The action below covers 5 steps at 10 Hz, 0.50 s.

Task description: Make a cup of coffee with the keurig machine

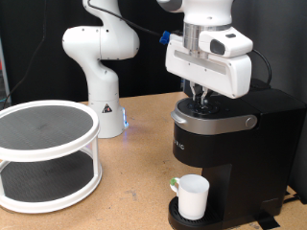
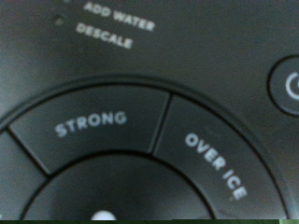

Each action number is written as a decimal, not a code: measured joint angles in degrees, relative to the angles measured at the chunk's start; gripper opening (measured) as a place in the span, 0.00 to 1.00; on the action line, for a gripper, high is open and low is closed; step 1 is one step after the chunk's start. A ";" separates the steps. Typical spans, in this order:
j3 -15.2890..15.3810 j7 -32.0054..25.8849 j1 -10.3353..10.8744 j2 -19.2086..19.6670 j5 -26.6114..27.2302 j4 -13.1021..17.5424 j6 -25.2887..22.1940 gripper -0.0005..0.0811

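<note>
The black keurig machine (image 1: pixel 225 144) stands at the exterior view's right, lid down, silver-grey handle across its front. The white cup (image 1: pixel 193 196), green at its handle, sits on the round drip base under the spout. My gripper (image 1: pixel 201 97) points straight down onto the machine's top, its fingertips at or just above the button panel. The wrist view is filled by that round button panel (image 2: pixel 140 140), with segments marked STRONG (image 2: pixel 91 124) and OVER ICE (image 2: pixel 216 165). No fingers show in the wrist view.
A white two-tier round rack (image 1: pixel 46 153) with dark shelves stands at the exterior view's left. My own white robot arm base (image 1: pixel 103 77) stands behind on the wooden table (image 1: pixel 134 182).
</note>
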 joint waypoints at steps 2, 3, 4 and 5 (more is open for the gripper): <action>0.00 0.00 0.00 0.02 0.00 -0.52 1.01 0.01; 0.00 -0.04 0.00 0.02 0.00 -0.83 1.55 0.01; 0.01 -0.49 0.00 0.02 0.20 -1.23 2.37 0.01; 0.01 -1.36 0.01 -0.01 0.64 -1.70 3.53 0.01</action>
